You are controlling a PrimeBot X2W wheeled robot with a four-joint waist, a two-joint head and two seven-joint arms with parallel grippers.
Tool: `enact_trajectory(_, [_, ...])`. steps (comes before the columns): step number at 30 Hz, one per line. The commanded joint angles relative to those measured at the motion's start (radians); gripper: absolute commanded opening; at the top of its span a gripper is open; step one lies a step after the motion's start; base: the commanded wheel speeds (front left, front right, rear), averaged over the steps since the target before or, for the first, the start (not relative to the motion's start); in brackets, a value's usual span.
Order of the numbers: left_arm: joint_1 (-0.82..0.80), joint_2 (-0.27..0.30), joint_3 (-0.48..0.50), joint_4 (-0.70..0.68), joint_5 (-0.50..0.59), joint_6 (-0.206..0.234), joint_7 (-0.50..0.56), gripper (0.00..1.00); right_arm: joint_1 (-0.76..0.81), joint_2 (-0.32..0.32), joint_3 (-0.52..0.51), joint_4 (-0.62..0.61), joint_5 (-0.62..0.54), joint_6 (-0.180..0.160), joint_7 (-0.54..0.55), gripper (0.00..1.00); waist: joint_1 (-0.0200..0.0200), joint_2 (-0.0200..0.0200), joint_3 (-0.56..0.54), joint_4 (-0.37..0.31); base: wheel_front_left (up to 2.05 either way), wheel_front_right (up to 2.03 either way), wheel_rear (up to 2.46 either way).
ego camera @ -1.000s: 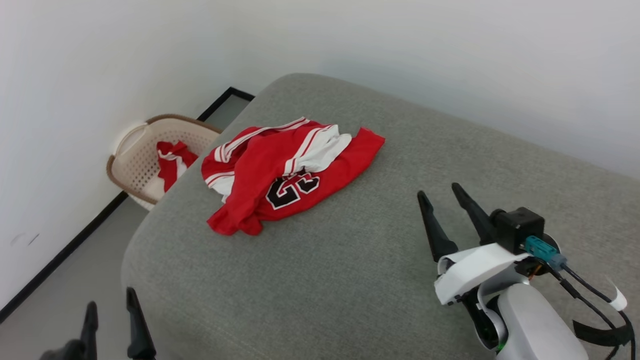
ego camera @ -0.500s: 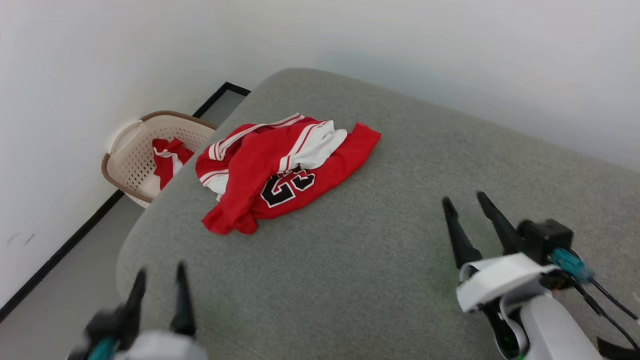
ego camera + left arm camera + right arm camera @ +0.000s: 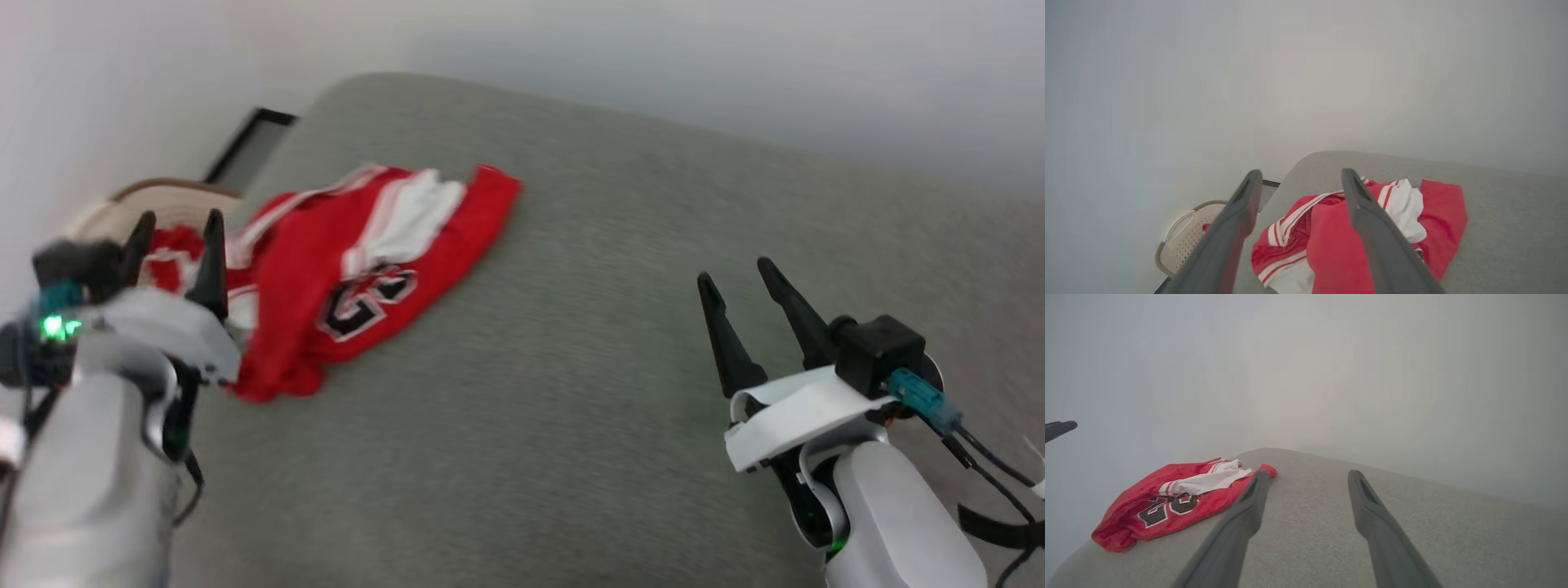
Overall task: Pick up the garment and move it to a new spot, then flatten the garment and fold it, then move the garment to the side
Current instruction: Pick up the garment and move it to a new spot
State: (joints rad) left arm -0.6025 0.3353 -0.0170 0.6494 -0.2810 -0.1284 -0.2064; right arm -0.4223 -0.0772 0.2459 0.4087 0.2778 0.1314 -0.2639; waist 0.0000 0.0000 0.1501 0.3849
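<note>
Nothing looks done yet: the garment (image 3: pixel 314 261) lies crumpled, ungrasped, near the grey cushion's (image 3: pixel 571 392) far-left corner, while the left gripper (image 3: pixel 175 220) at its left edge and the right gripper (image 3: pixel 733 271) over its near right gape wide and empty, leaving all 3 steps.

i read the red jersey garment (image 3: pixel 310 269) with white sleeves as soft matt cloth. the grey upholstered cushion (image 3: pixel 531 425) under it is a coarse matt weave. the beige perforated basket (image 3: pixel 1186 243) looks like smooth plastic. the right gripper (image 3: pixel 733 273) has matt dark fingers (image 3: pixel 722 351) and a faintly glossy white shell (image 3: pixel 784 416).
</note>
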Motion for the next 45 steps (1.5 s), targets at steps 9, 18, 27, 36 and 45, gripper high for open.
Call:
enact_trajectory(9, [-0.181, 0.177, -0.254, 0.175, -0.418, -0.001, 0.489, 1.00, -0.021, 0.015, -0.004, -0.028, 0.006, -0.001, -0.001, 1.00, 0.0000, 0.0000, 0.222, -0.294, 0.00, 0.00, 0.00])
enact_trajectory(18, [-0.168, 0.267, -0.372, 0.191, -0.596, -0.001, 0.731, 1.00, -0.042, 0.021, 0.004, -0.044, 0.001, -0.001, -0.001, 1.00, 0.0000, 0.0000, 0.256, -0.330, 0.00, 0.00, 0.00])
enact_trajectory(27, [-0.147, 0.210, -0.451, 0.276, -0.658, -0.001, 0.709, 0.30, -0.063, 0.022, 0.015, -0.064, -0.027, -0.001, -0.001, 1.00, 0.0000, 0.0000, 0.286, -0.337, 0.00, 0.00, 0.00])
enact_trajectory(36, [-0.176, 0.311, -0.513, 0.248, -0.645, -0.002, 0.498, 0.00, -0.011, 0.025, 0.037, -0.068, 0.007, -0.001, -0.001, 1.00, 0.0000, 0.0000, 0.151, -0.318, 0.00, 0.00, 0.00])
enact_trajectory(45, [-0.230, 0.343, -0.561, 0.110, -0.686, -0.001, 0.338, 0.00, 0.071, 0.026, -0.009, -0.056, 0.055, -0.001, -0.001, 1.00, 0.0000, 0.0000, 0.010, -0.336, 0.00, 0.00, 0.00])
